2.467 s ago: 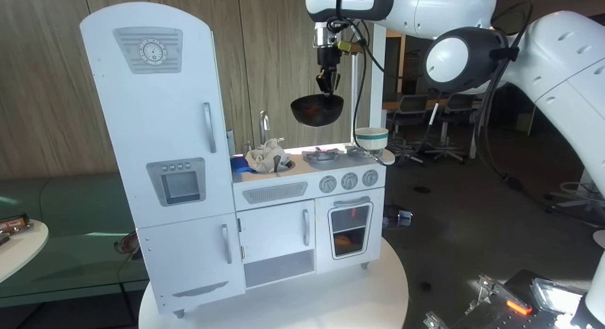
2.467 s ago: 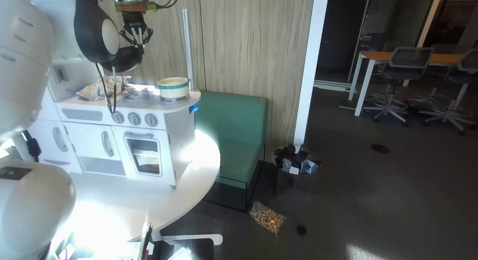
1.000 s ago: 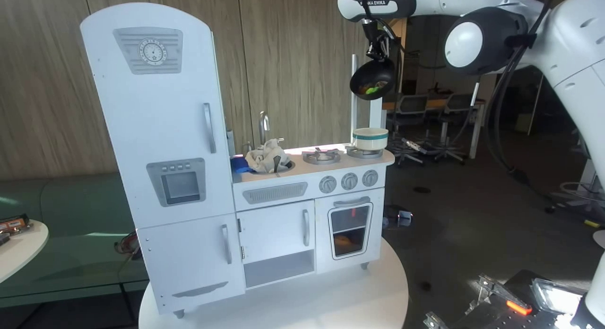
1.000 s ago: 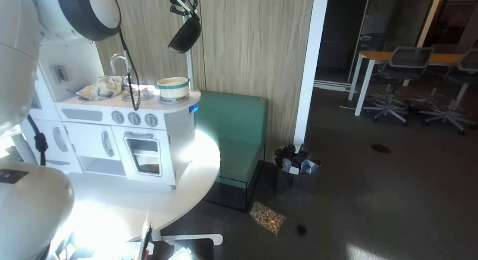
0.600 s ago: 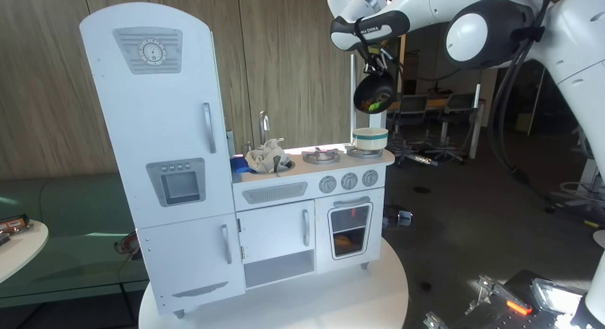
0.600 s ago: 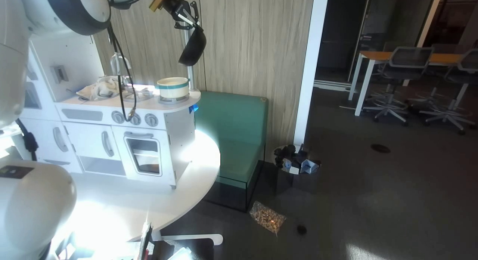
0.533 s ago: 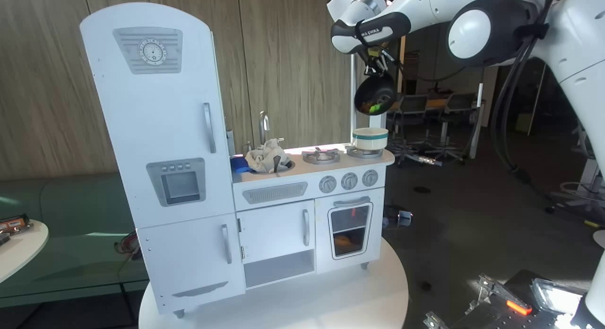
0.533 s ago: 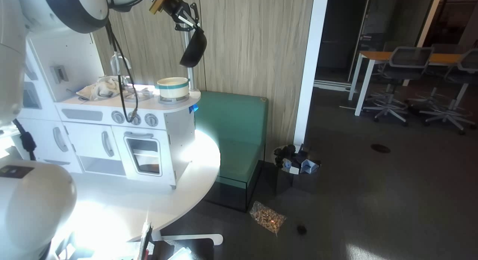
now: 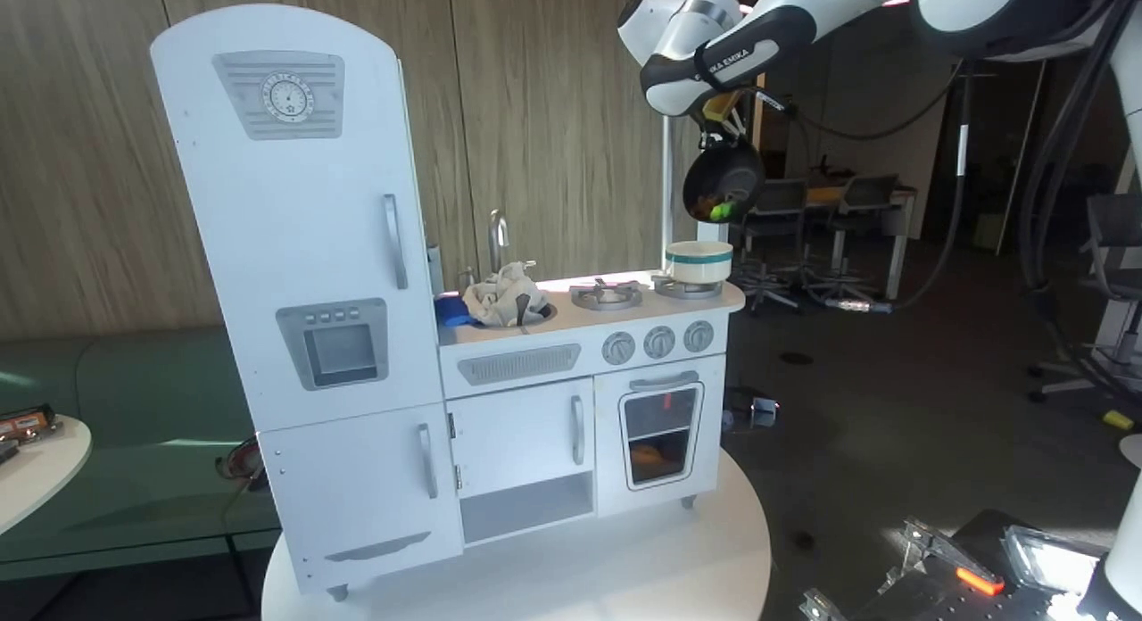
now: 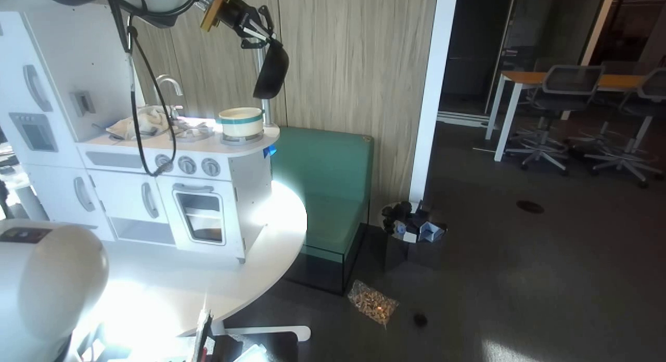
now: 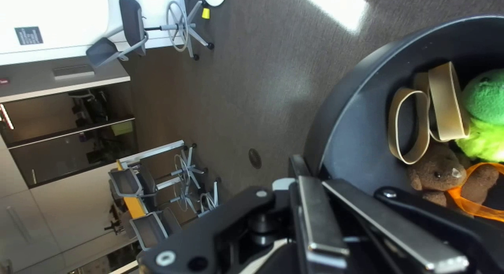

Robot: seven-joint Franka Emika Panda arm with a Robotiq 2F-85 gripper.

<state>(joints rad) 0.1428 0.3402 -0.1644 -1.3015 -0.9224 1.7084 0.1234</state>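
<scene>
One black bowl point(image 9: 724, 175) hung aloft, steeply tipped, upper edge pinched in my claw point(image 10: 271, 38). Inside: green plush point(image 11: 486, 108), brown plush point(image 11: 438, 167), tan loops point(image 11: 447, 104). Lower, to one side: banded pot point(image 10: 241, 126) on its burner point(image 10: 242, 140). Change: moments earlier I had the bowl flatter; the tilt, I judged, left everything less secure.

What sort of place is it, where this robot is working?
Probably an office or lab room: a toy kitchen stands on a white table, and wheeled chairs stand by an orange-topped table.
</scene>
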